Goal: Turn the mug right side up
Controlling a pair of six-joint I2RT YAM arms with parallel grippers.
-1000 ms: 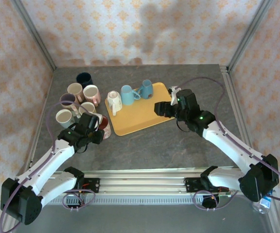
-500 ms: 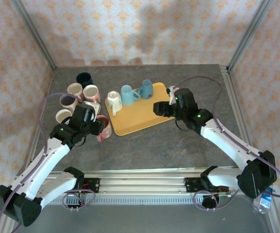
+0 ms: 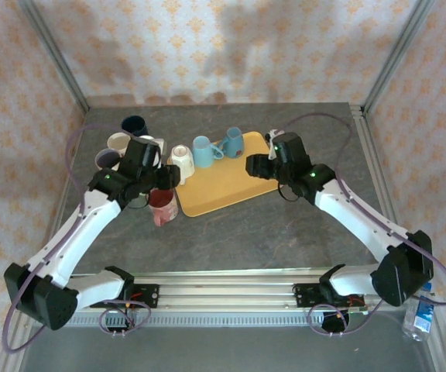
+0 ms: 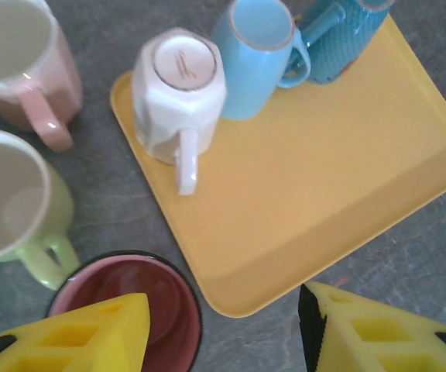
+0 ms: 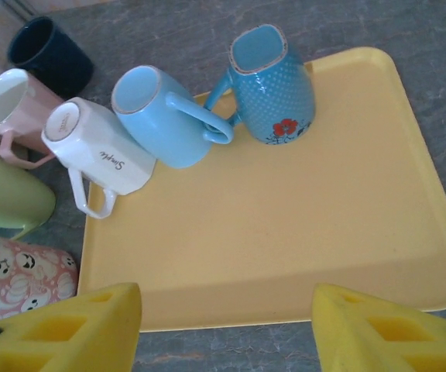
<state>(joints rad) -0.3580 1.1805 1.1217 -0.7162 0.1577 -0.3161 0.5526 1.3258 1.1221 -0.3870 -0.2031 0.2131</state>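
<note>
A pink mug with a dark red inside [image 3: 162, 206] [image 4: 130, 306] stands upright on the table just left of the yellow tray [image 3: 223, 190]. My left gripper [image 3: 163, 180] [image 4: 223, 333] hovers above it, open and holding nothing; one fingertip [image 4: 84, 333] overlaps the mug's mouth in the left wrist view. On the tray a white mug [image 4: 180, 85] [image 5: 99, 155] stands base up, next to a light blue mug [image 5: 161, 116] and a teal mug [image 5: 273, 89]. My right gripper [image 3: 252, 168] [image 5: 227, 333] is open over the tray's near edge.
A cluster of upright mugs stands left of the tray: pale green [image 4: 10, 205], pale pink [image 4: 22, 70] and dark navy [image 5: 49, 54]. The tray's near half [image 5: 285, 240] is bare. Metal frame posts and patterned walls close in the table.
The left gripper has let go of the pink mug, opened and risen toward the back. The mug now stands upright. The right gripper shifted slightly back over the tray.
</note>
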